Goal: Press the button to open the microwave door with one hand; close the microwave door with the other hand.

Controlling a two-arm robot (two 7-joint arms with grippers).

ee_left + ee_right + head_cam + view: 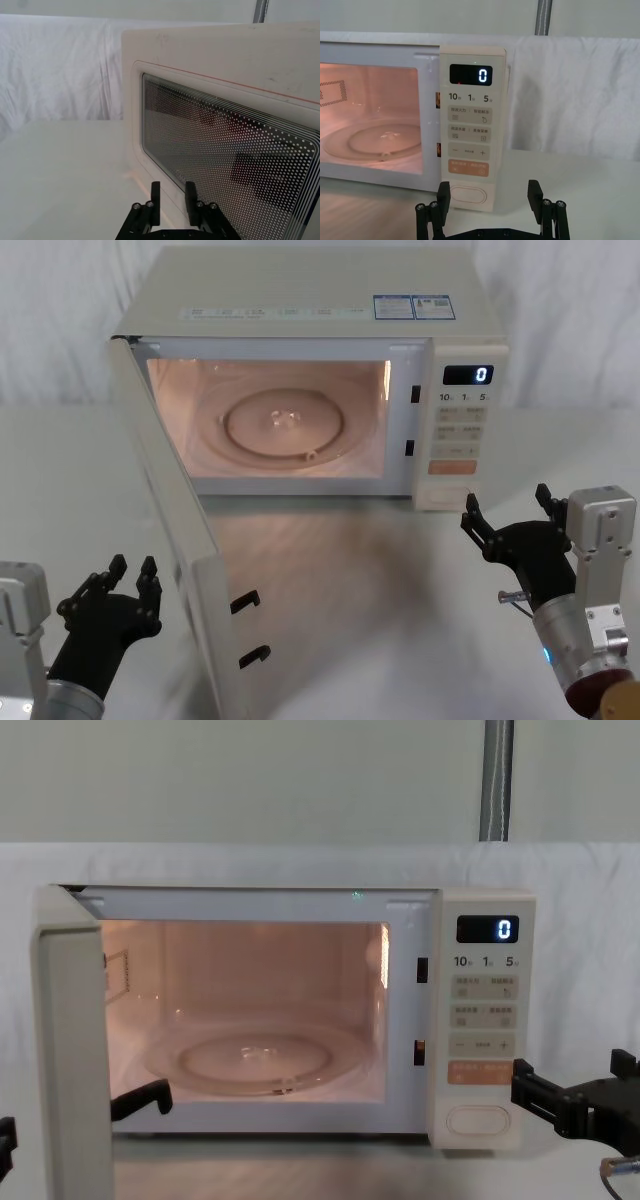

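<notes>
Head above, chest level: shared microwave (300, 380).

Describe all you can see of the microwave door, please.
The microwave door is wide and cream, of plastic as it looks, with a rounded dark glass window covered in small dots. It stands swung wide open on its left hinge. Two dark latch hooks project from its free edge. The left gripper is close beside its outer face, fingers open.

The microwave door (185, 570) stands open between both spread-fingered tools (128, 578) (508, 508).
</notes>
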